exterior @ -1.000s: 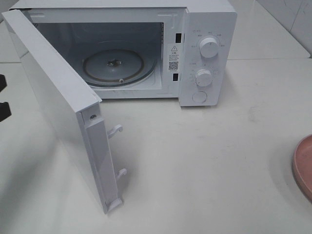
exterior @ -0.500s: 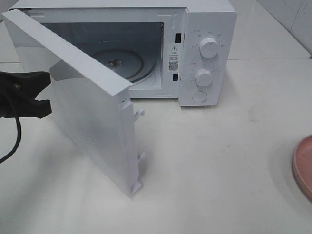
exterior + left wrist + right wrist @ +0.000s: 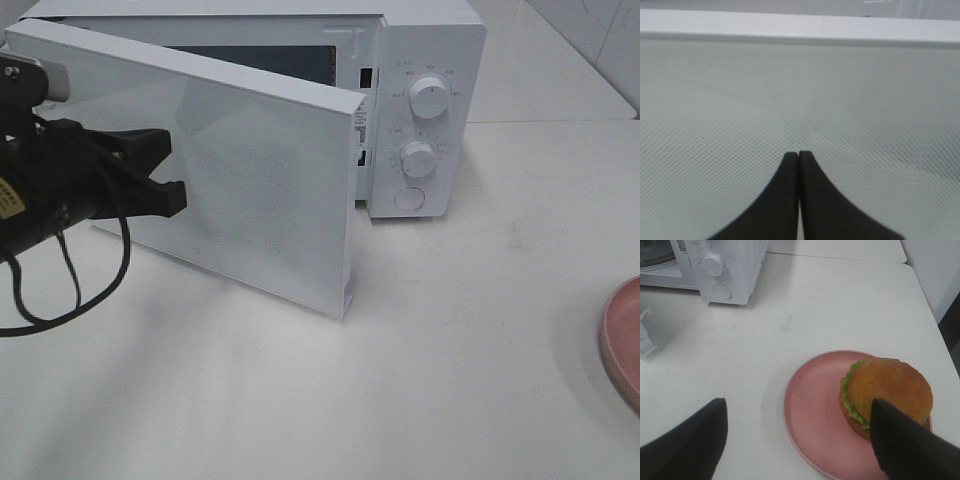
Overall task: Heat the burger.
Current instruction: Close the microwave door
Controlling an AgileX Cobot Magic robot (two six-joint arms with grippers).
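Door (image 3: 250, 190) nearer shut; burger (image 3: 887, 392) on plate (image 3: 812, 425)

The microwave door (image 3: 240, 180) hides most of the cavity, and the pink plate (image 3: 625, 340) is cut off at the exterior view's edge.

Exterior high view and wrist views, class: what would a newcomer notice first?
The white microwave's wide door juts half-open across the counter, the black left claw shut against its dotted panel. Off to the right, a glossy golden-brown burger sits on a pink round plate, beyond the open right claw's right finger.
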